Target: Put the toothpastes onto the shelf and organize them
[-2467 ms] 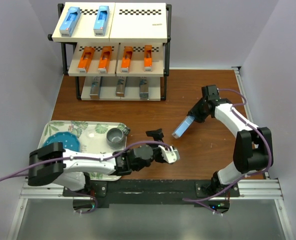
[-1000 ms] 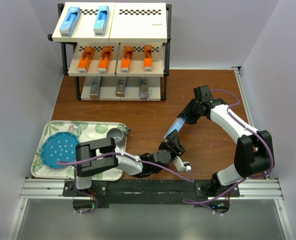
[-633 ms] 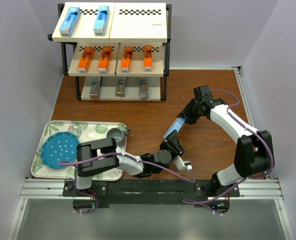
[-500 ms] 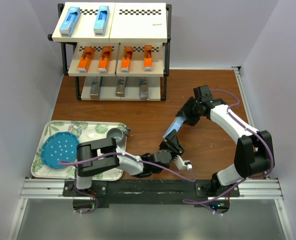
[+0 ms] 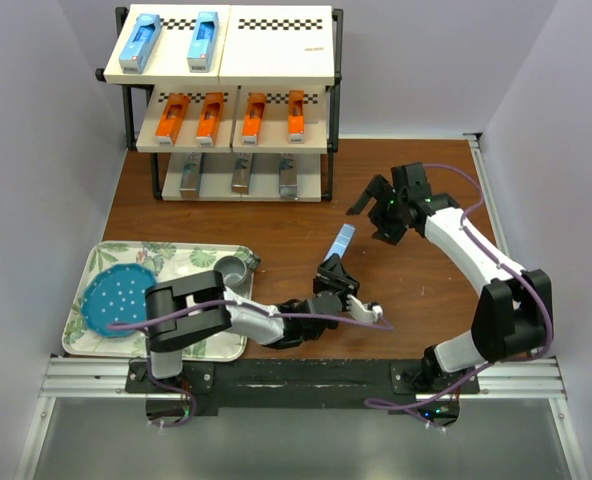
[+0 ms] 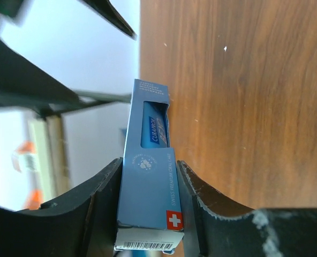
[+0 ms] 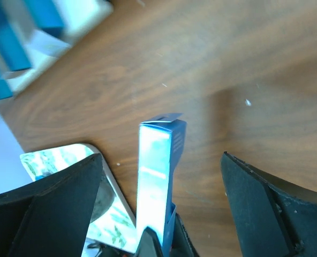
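Gripping the light blue toothpaste box (image 6: 146, 198), the left pincer (image 6: 149, 166) is clamped tight; the right pincer (image 5: 372, 222) gapes wide, empty.

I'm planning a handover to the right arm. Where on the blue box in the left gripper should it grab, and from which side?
The free upper half of the blue box, coming from the far right, where the open right gripper hangs. The left gripper clamps its lower end, so only the tilted top part is clear; probably close across its narrow width.
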Motion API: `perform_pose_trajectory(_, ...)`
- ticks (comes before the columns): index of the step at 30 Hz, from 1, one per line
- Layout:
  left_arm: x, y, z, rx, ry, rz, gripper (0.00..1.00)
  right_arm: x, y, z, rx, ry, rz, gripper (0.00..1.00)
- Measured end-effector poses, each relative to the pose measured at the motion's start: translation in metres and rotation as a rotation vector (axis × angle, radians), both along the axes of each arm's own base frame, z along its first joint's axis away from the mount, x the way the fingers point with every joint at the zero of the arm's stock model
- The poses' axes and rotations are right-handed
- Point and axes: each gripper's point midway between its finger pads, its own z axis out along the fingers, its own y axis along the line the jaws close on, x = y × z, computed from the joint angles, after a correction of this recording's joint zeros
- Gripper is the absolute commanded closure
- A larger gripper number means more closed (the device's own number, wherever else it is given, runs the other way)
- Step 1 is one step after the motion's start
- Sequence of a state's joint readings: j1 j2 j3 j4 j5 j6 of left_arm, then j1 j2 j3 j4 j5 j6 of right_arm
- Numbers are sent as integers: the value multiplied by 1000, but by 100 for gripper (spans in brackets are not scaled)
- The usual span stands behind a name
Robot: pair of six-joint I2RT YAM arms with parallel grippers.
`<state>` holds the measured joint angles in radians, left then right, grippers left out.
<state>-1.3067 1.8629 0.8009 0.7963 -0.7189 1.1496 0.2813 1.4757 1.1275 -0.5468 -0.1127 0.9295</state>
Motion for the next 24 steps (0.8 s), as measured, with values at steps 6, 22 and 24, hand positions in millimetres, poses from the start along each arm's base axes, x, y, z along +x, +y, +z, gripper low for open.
perform_pose_trajectory(6, 8, 12, 11, -229, 178, 85, 81, 13, -8, 46, -37, -209, 23, 2)
perform_pose_trajectory(22, 20, 58, 138, -966, 551, 103, 81, 3, -70, 111, -279, -526, -82, 2)
perform_pose_trajectory(24, 21, 63, 157, -1023, 564, 90, 81, -4, -79, 114, -308, -546, -100, 2)
